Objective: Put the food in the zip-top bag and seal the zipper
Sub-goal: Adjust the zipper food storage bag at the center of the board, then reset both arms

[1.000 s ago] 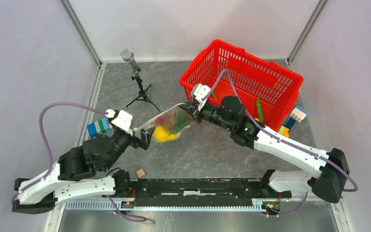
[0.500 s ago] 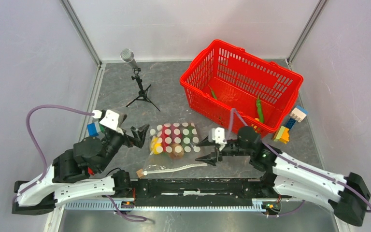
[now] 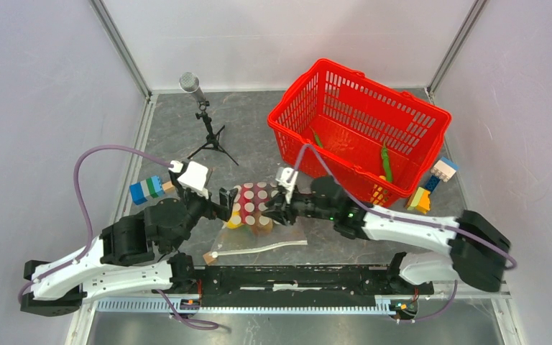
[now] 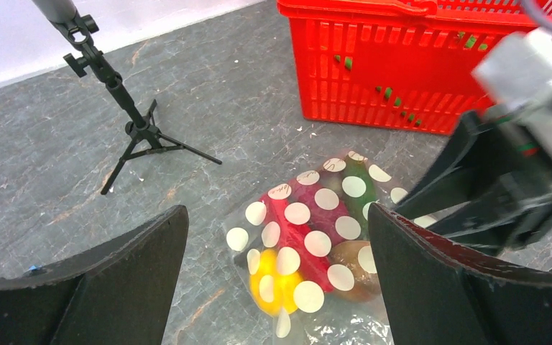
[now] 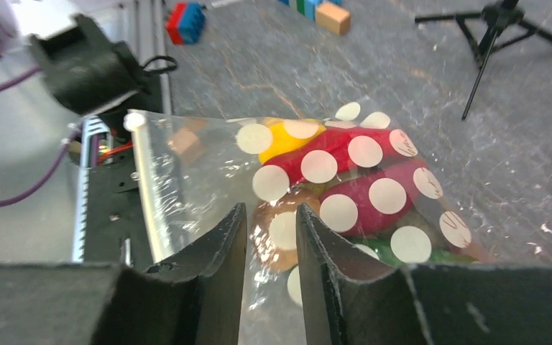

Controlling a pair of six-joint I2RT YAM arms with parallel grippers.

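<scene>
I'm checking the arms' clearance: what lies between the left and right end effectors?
The zip-top bag, food inside, lies flat on the table between the left end effector and right end effector, clearest in the top external view.

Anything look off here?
Two green pods lie in the red basket, outside the filled zip-top bag, though they look like food meant for it. Nothing looks spilled or damaged.

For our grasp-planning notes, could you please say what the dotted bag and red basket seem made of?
The zip-top bag looks like thin clear plastic film, glossy: toy food shows through and it crinkles with glints. The basket looks like rigid moulded plastic, slightly shiny, with slotted walls.
</scene>
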